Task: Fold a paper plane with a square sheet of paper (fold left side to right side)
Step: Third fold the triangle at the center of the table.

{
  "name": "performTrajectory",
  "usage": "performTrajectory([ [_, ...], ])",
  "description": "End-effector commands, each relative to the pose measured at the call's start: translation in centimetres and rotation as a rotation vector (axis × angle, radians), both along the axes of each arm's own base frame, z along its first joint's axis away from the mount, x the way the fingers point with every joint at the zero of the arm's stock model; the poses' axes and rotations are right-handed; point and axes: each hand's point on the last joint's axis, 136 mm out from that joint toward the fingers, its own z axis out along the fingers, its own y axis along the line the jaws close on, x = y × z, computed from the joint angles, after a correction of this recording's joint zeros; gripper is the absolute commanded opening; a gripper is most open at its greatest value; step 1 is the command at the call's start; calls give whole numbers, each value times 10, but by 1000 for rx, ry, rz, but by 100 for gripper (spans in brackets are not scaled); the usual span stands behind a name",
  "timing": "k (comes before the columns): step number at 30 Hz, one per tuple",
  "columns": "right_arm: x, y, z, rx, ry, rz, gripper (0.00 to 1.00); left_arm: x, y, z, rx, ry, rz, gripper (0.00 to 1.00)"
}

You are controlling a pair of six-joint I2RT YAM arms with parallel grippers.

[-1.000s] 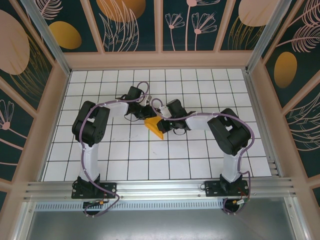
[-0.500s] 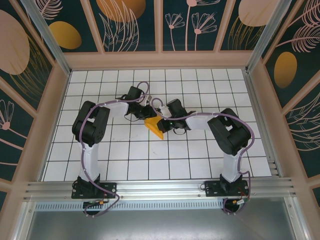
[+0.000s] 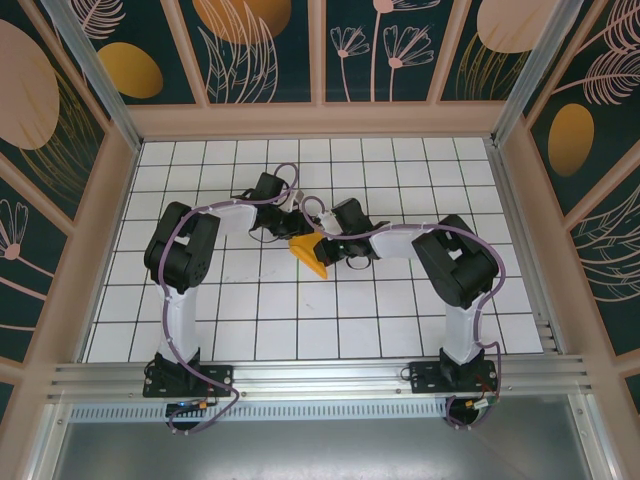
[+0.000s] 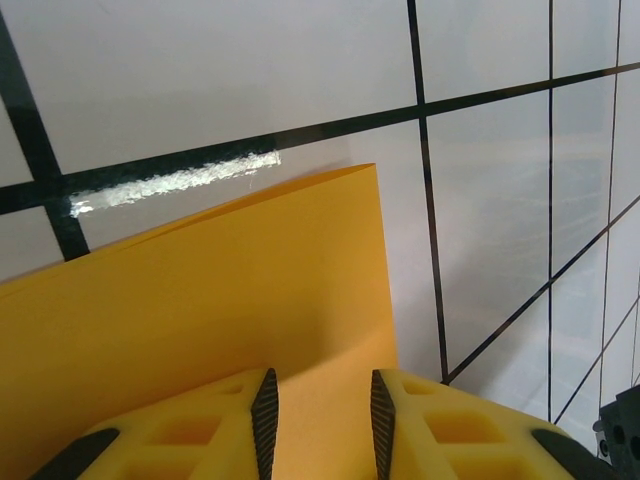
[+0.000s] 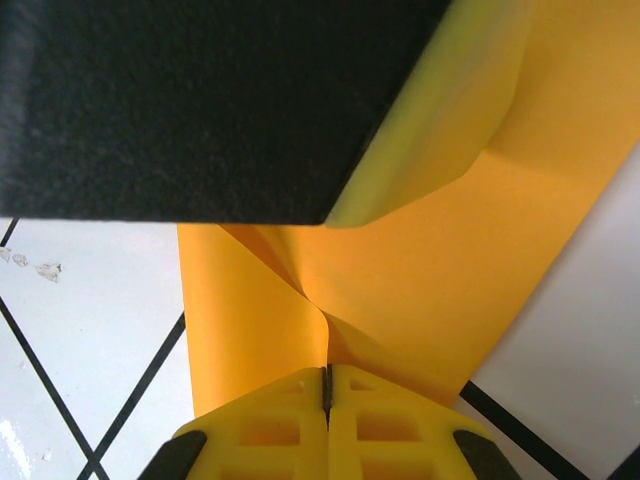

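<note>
The square sheet of paper [image 3: 310,257] is orange-yellow and folded, and from above it looks like a pointed wedge on the white tiles at mid-table. My right gripper [image 5: 327,372] is shut on a raised pinch of the sheet [image 5: 430,260], and creases run out from the jaws. In the top view the right gripper [image 3: 326,243] meets the sheet from the right. My left gripper [image 4: 320,388] stands open, its two fingertips apart over the flat sheet [image 4: 200,320] near the sheet's right edge. From above, the left gripper [image 3: 298,225] sits just behind the paper.
The left gripper's black body [image 5: 200,100] and a yellow finger [image 5: 440,110] hang close over the right gripper's pinch. The white tiled floor [image 3: 400,330] spreads around the arms, and patterned walls [image 3: 90,210] close in the left, right and far sides.
The right arm's elbow has shifted slightly left. The paper and both grippers stay where they were.
</note>
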Motion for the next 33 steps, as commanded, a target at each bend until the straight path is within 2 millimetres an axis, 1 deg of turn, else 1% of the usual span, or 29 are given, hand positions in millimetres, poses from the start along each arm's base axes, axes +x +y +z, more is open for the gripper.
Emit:
performTrajectory([
  [1, -7, -10, -19, -44, 53, -21, 0, -9, 3, -14, 63, 23, -15, 36],
  [4, -10, -13, -24, -54, 63, -23, 0, 1, 6, 6, 49, -11, -6, 39],
  [5, -11, -14, -25, -55, 65, -23, 0, 6, 7, 15, 40, -26, 0, 40],
  [9, -13, -16, -28, -62, 72, -24, 0, 20, 13, 48, -44, -57, 13, 45],
  [12, -13, -15, -28, -60, 71, -21, 0, 26, 20, 63, -80, -69, 33, 46],
  [14, -13, -15, -28, -59, 70, -18, 0, 26, 25, 69, -81, -77, 47, 45],
  [16, -13, -14, -27, -56, 69, -15, 0, 22, 28, 75, -91, -84, 59, 43],
  [19, -13, -14, -26, -53, 67, -12, 0, 6, 26, 83, -159, -71, 67, 38],
  [20, -13, -14, -27, -53, 67, -10, 0, -1, 24, 84, -187, -59, 66, 36],
  [22, -13, -13, -26, -51, 65, -9, 0, -15, 24, 81, -202, -36, 62, 34],
  [26, -14, -13, -28, -51, 68, -5, 0, -37, 20, 69, -196, 8, 41, 34],
  [30, -14, -13, -27, -49, 69, -11, 0, -47, 11, 53, -192, 48, 30, 33],
  [33, -14, -13, -28, -49, 71, -11, 0, -47, 4, 46, -186, 60, 24, 33],
])
